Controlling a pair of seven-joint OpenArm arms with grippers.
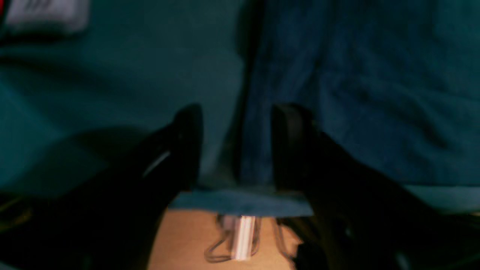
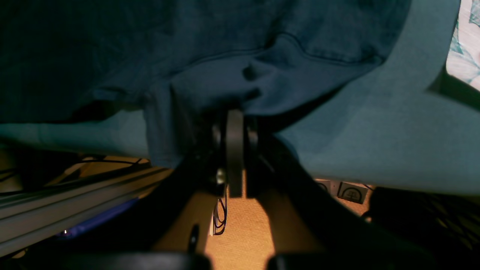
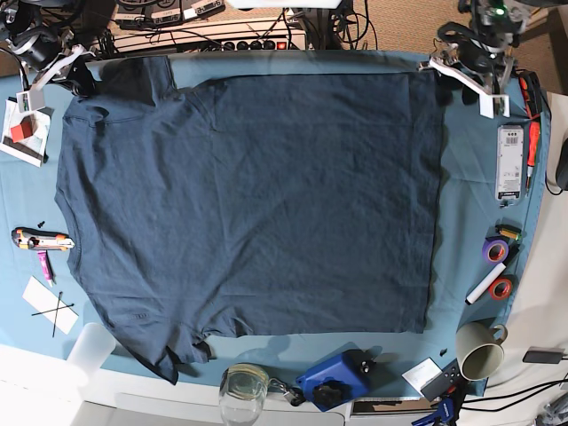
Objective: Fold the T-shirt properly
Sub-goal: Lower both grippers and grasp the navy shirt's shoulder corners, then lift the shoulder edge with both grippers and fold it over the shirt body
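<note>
Along the near edge of the surface [image 3: 461, 222], draped in a teal cloth, stood a glass jar [image 3: 241, 390], a blue tool [image 3: 333, 377] and a beige mug [image 3: 479, 352]. Rolls of tape [image 3: 495, 249] and a white marker [image 3: 488, 284] lay to one side, a utility knife [image 3: 35, 238] to the other. Spread flat across the middle lay the T-shirt [image 3: 248, 204], dark navy, its hem toward the mug side and its sleeves toward the knife side. At the far edge, power strips and cables ran over a tan floor. The right hand [image 2: 234, 123] was clamped on a bunched fold of the T-shirt's far sleeve corner. The left hand [image 1: 236, 146] hovered with fingers [image 1: 189, 138] apart, straddling the shirt's far hem corner at the surface's edge.
</note>
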